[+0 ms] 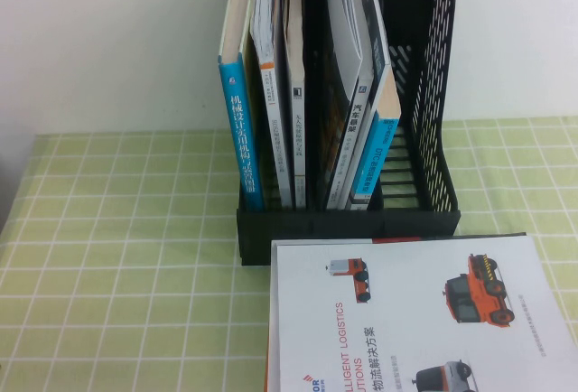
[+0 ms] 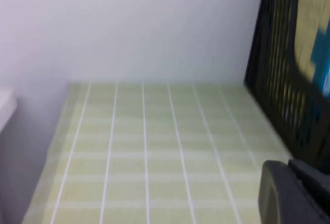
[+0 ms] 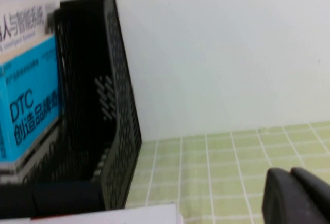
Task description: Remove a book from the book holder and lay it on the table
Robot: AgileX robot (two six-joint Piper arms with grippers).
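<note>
Book [image 1: 375, 144]: leaning in book holder [image 1: 433, 94], ungrasped; grip its exposed upper corner, lift clear. Right hand [image 3: 299, 195]: closed, empty, beside the holder above the desk [image 1: 108, 256]. Left hand [image 2: 291, 193]: beside the holder's other wall; state cannot be told.

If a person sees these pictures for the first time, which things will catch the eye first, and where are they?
The tall black book holder at the table's back edge stands out first, with the book, bright blue-spined, leaning in its middle compartment. Next is the white brochure lying flat in front of it. The left gripper and the shut right gripper show only in their own wrist views, well above the cloth.
</note>
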